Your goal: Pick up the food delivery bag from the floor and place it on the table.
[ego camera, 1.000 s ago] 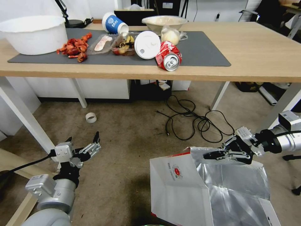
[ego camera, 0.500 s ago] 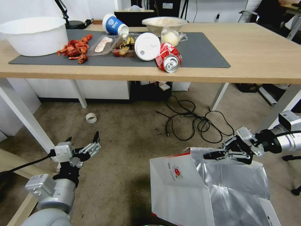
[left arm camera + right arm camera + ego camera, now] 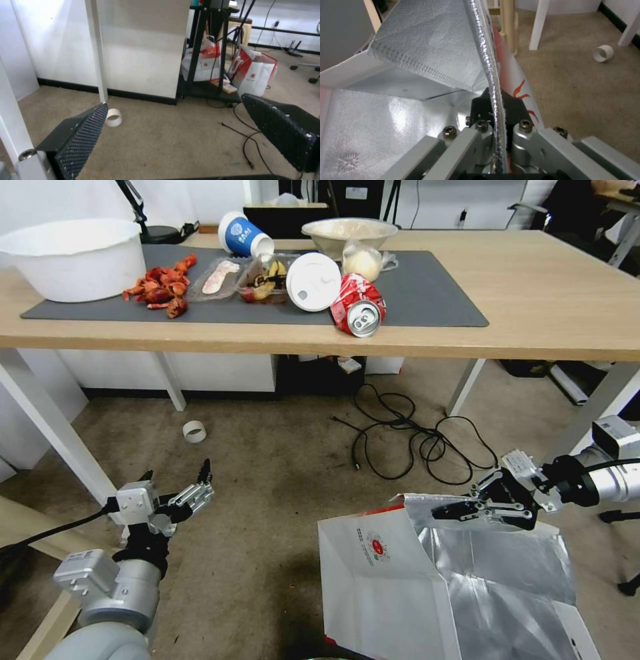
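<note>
Right hand [image 3: 445, 508] level, clamped on food delivery bag [image 3: 380, 573] rim; left hand [image 3: 175, 479] spread, low.

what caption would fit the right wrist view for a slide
Right gripper pinched shut on the foil-lined rim of the food delivery bag, above the carpeted floor.
</note>
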Controlling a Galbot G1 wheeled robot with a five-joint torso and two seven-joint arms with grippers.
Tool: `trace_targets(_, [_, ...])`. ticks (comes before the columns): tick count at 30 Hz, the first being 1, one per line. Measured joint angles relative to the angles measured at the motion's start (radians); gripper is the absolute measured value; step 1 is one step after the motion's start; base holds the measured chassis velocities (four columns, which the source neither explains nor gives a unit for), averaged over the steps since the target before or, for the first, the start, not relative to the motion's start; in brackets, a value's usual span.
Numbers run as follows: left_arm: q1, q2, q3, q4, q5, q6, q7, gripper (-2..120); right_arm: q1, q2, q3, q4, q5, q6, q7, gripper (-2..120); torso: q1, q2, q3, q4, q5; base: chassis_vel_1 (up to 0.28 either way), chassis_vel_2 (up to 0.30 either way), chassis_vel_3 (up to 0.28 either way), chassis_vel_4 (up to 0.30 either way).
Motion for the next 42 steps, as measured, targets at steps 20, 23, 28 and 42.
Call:
trace_targets(20, [0.0, 0.003, -0.002, 0.0, -0.001, 0.001, 0.0, 100, -0.001, -0.001, 0.0, 0.0, -0.001, 0.0, -0.002, 0, 0.005, 0.026, 0.021, 0.0, 0.0, 0.0, 0.0, 0.0, 0.0])
trace_targets(23, [0.0, 0.003, -0.003, 0.0, -0.001, 0.001, 0.0, 100, -0.002, -0.001, 0.0, 0.0, -0.001, 0.0, -0.003, 0, 0.006, 0.03, 0.024, 0.0, 0.0, 0.0, 0.0, 0.0, 0.0])
trace_targets(28, [0.001, 0.003, -0.002, 0.0, 0.0, 0.001, 0.001, 100, -0.002, -0.001, 0.001, 0.0, -0.001, 0.0, -0.004, 0, 0.007, 0.038, 0.03, 0.0, 0.0, 0.0, 0.0, 0.0, 0.0])
trace_targets(42, [0.0, 0.003, -0.002, 0.0, 0.0, 0.001, 0.001, 100, -0.003, 0.0, 0.002, 0.001, -0.001, 0.0, -0.004, 0, 0.01, 0.053, 0.042, 0.0, 0.0, 0.0, 0.0, 0.0, 0.0])
